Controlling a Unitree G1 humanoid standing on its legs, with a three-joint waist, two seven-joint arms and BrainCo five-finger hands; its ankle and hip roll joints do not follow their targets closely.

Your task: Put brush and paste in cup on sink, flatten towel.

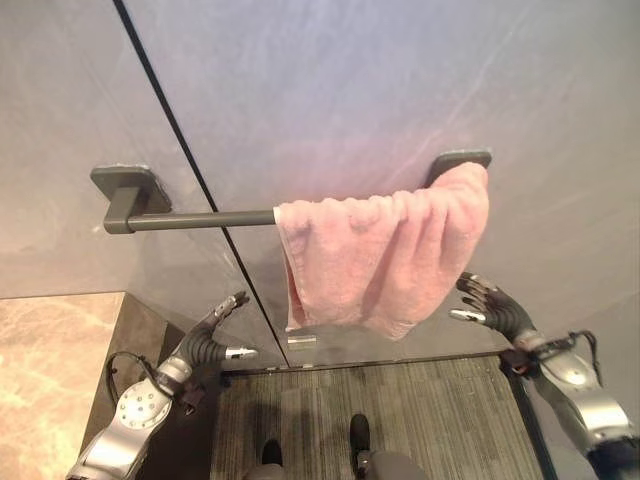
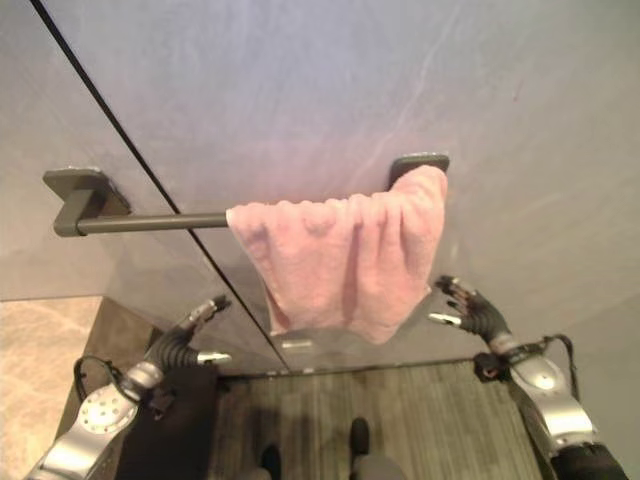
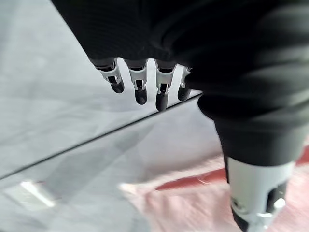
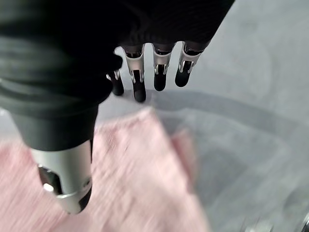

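Note:
A pink towel (image 1: 385,258) hangs bunched on the right half of a dark grey wall rail (image 1: 195,219), its folds crowded against the rail's right bracket (image 1: 460,160). My right hand (image 1: 492,306) is open just right of the towel's lower edge, a small gap from the cloth; the right wrist view shows the towel (image 4: 130,179) past its straight fingers (image 4: 139,87). My left hand (image 1: 215,335) is open low at the left, well below the rail and left of the towel. In the left wrist view the towel (image 3: 193,198) lies beyond that hand's thumb (image 3: 253,193).
The rail's left bracket (image 1: 125,185) is fixed to a grey wall with a dark vertical seam (image 1: 190,160). A beige stone surface (image 1: 45,370) lies at the lower left. Striped grey flooring (image 1: 400,410) runs along the bottom.

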